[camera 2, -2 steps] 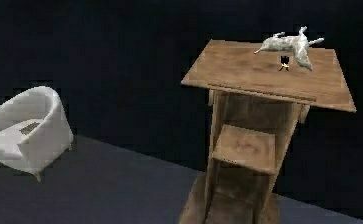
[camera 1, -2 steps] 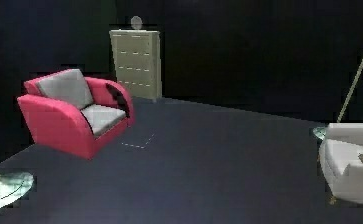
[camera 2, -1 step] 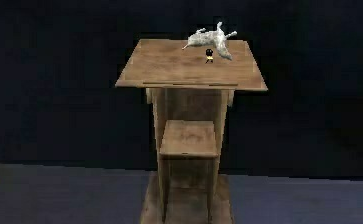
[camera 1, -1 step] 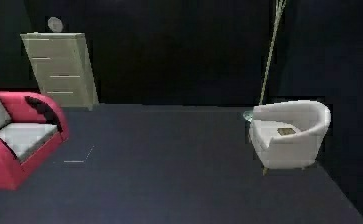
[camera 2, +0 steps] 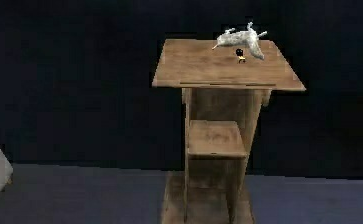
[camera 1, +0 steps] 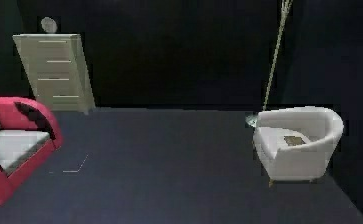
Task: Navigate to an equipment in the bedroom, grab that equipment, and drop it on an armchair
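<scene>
A pale lumpy object, possibly the equipment, lies on the wooden surface near its far right corner in the arm side view. Its long axis runs across the picture, and a small dark-and-yellow thing sits just beside it. Which way it lies from the pincer, and the pincer's state, I cannot tell. The forward view adds the drop-off choices: a white armchair at right and a red armchair at left, well apart.
</scene>
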Available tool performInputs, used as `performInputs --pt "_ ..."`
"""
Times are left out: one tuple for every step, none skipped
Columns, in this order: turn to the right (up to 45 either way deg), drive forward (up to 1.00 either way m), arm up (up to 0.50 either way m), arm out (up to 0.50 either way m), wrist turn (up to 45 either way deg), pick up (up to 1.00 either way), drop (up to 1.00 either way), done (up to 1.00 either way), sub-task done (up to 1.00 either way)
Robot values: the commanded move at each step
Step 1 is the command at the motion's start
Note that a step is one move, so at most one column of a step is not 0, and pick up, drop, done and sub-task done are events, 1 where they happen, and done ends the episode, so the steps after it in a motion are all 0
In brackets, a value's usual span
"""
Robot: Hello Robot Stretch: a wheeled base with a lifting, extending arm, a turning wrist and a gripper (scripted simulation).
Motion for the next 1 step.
performInputs --pt "-45.0 0.0 0.0 0.0 0.0 0.0 0.0 0.0 0.0"
